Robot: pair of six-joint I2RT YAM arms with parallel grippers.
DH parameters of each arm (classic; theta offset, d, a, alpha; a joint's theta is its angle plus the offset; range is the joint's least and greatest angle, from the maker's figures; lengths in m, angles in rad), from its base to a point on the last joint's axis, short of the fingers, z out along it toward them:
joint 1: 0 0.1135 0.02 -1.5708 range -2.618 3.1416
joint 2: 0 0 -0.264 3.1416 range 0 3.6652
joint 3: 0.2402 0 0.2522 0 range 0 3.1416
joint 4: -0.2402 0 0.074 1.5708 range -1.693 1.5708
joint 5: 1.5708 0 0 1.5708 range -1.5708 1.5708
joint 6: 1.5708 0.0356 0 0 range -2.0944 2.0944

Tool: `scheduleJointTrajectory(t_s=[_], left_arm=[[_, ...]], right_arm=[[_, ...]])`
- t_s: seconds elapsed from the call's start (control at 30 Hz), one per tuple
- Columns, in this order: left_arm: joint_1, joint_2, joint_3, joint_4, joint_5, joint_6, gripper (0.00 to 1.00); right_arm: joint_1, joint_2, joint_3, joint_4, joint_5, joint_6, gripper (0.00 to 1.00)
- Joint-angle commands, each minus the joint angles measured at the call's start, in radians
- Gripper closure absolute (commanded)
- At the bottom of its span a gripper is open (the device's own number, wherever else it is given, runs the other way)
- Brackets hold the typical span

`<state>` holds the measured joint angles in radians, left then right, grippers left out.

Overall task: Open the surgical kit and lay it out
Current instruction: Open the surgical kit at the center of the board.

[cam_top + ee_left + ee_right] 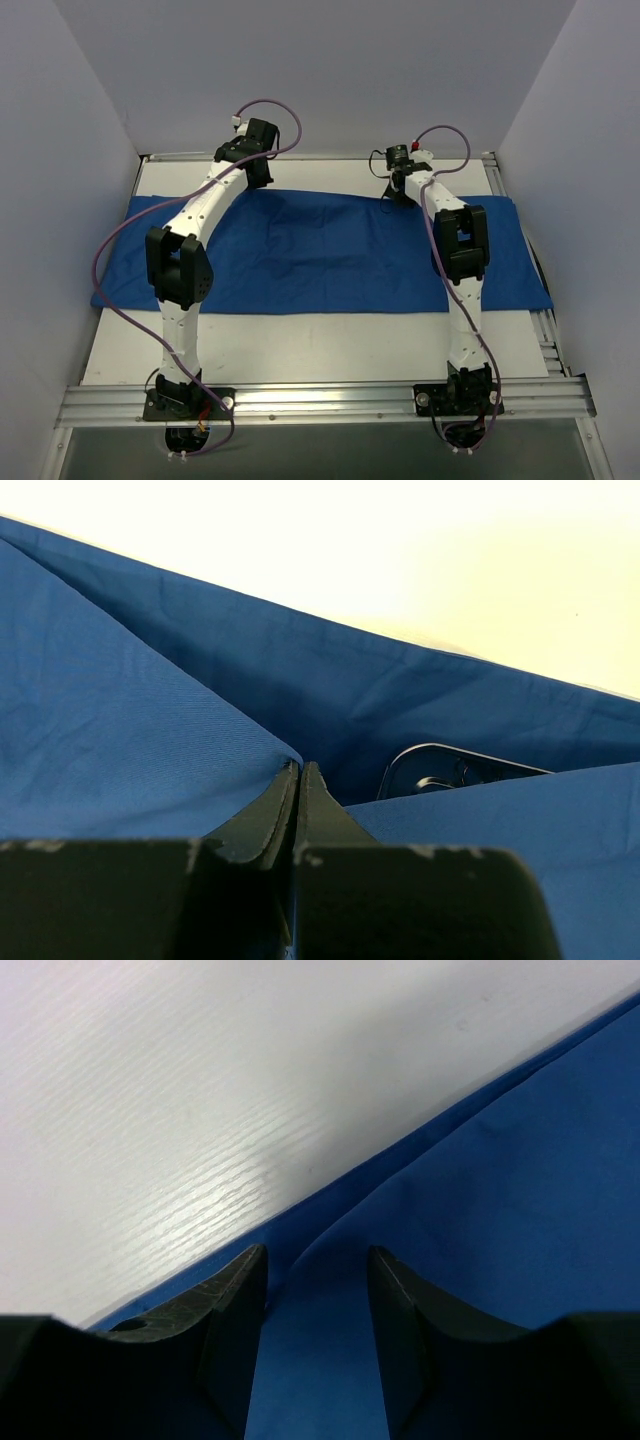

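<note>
Now the left gripper (299, 768) is pinching the cloth wrap (120, 730) with fingers fully closed; the right gripper (318, 1260) is hovering half-parted, seemingly straddling its edge.

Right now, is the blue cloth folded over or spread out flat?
Folded over. The blue cloth lies in layers, and the left wrist view shows one layer covering most of the metal tray.

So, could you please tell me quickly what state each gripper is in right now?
Left gripper: closed, pinching a fold of the blue cloth wrap.
Right gripper: open, fingers astride the wrap's far edge, nothing held.
</note>
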<state>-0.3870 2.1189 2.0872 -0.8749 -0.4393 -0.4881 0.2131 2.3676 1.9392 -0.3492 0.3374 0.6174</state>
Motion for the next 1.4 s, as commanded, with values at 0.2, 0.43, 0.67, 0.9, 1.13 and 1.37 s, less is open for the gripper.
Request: scheduleJointTrajectory(t_s=[0.2,0.43,0.67,0.9,1.13,1.37], left_arm=[[-0.004,-0.059,0.004,0.062,-0.01,0.009,0.98],[-0.006,-0.068,0.0,0.063,-0.015,0.011,0.98],[-0.004,-0.071,-0.003,0.065,-0.016,0.014,0.98],[-0.003,-0.073,-0.009,0.068,-0.015,0.014,0.98],[-0.003,-0.071,-0.012,0.071,-0.016,0.014,0.98],[0.0,-0.077,-0.026,0.076,-0.061,0.023,0.98]], right_arm=[[-0.047,0.015,0.001,-0.025,0.034,0.019,0.61],[-0.064,0.024,0.0,-0.033,0.026,0.025,0.65],[-0.067,0.042,0.001,-0.031,0.012,0.033,0.66],[-0.073,0.055,0.003,-0.022,0.005,0.045,0.66],[-0.077,0.051,0.004,-0.036,0.022,0.048,0.85],[-0.086,-0.013,-0.006,-0.051,0.055,0.048,1.0]])
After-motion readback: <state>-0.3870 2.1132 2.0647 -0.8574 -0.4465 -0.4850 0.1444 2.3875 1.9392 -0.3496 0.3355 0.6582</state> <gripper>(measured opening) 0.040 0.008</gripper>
